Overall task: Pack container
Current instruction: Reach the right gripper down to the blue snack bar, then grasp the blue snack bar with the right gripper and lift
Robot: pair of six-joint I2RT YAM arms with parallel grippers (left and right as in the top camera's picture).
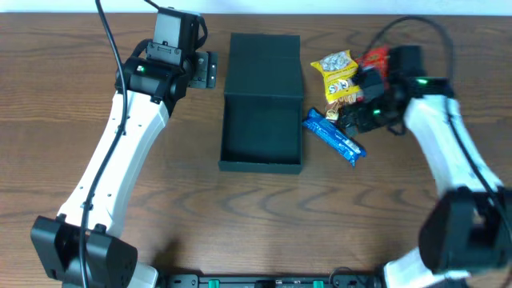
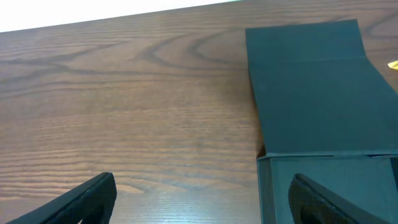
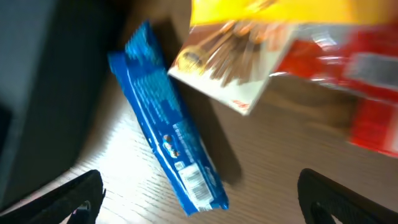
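1. Bases of the 2 arms sit at the near edge of the wooden table [image 1: 184, 216]. The left arm [image 1: 120, 152] reaches away along one side and the right arm [image 1: 448, 156] along the other.
2. Between them, about mid-table, stands the container [image 1: 261, 166], a dark rectangular box. It is open, with its bare floor showing.
3. A blue packet [image 1: 334, 136] lies flat on the wood just beside the container's right wall. It is slanted, with its far end close against that wall, and I cannot tell whether the 2 touch.
4. The right gripper [image 3: 202, 199] hangs over the blue packet with its fingers spread wide and nothing held. In the right wrist view the packet's barcode end lies in the gap between the 2 fingers, and contact cannot be judged.
5. The left gripper [image 2: 202, 199] is on the container's other side, level with the hinge. It is also wide apart and holds nothing. In the left wrist view 1 finger is over bare wood and the other is over the container's far left corner.
6. Past the blue packet lies a yellow packet [image 1: 338, 76]. A red packet [image 1: 374, 58] is just beyond it, partly covered by the right arm.
7. Farthest back, the lid [image 1: 264, 62] lies folded open and sloping down to the table, joined to the container's far wall.
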